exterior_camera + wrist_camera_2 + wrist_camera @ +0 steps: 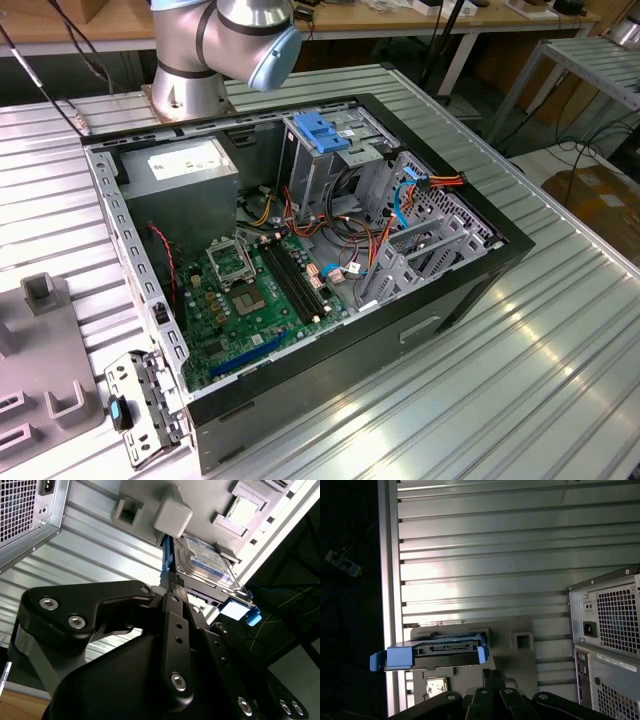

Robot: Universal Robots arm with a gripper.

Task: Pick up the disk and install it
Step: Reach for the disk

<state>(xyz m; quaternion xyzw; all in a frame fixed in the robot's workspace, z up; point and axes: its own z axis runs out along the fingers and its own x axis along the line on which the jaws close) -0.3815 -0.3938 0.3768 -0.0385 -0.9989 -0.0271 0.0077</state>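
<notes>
The disk (205,562) is a dark drive with bright blue side rails and a blue end tab (252,616). It is held up in the air above a grey fixture plate (520,630) on the ribbed metal table, and its connector end (436,651) faces the first wrist view. My gripper (172,582) is right at the end of one blue rail, and its black fingers (492,675) are drawn together on it. The open computer case (300,250) lies on its side in the exterior view.
The case's rear panel (607,635), with fan grille and power socket, stands close beside the fixture plate. The table edge (390,580) runs just past the disk's tab. Inside the case are a motherboard (250,290), a light-blue latch plate (322,132) and cables. The arm's base (200,60) is behind the case.
</notes>
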